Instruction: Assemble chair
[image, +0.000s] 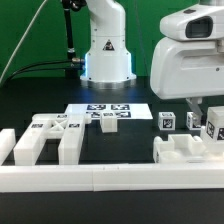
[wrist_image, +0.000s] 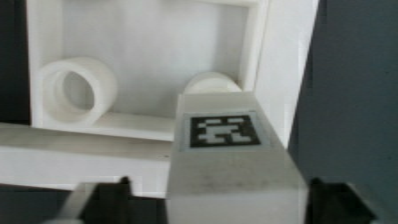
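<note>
In the wrist view my gripper (wrist_image: 233, 188) has its dark fingers (wrist_image: 118, 203) open on both sides of a white chair leg (wrist_image: 228, 108) with a square tag. Behind the leg lies a white panel (wrist_image: 151, 40) with a round hole. In the exterior view my gripper (image: 194, 108) hangs at the right, with the tagged leg (image: 190, 120) under it and above the slotted panel (image: 185, 150). More chair parts show there: two small tagged cubes and blocky panels (image: 45, 138) at the exterior view's left.
The marker board (image: 105, 106) lies flat at the middle in front of the robot base (image: 105, 60). A long low white border wall (image: 110, 177) runs along the front. Black cables trail at the back left.
</note>
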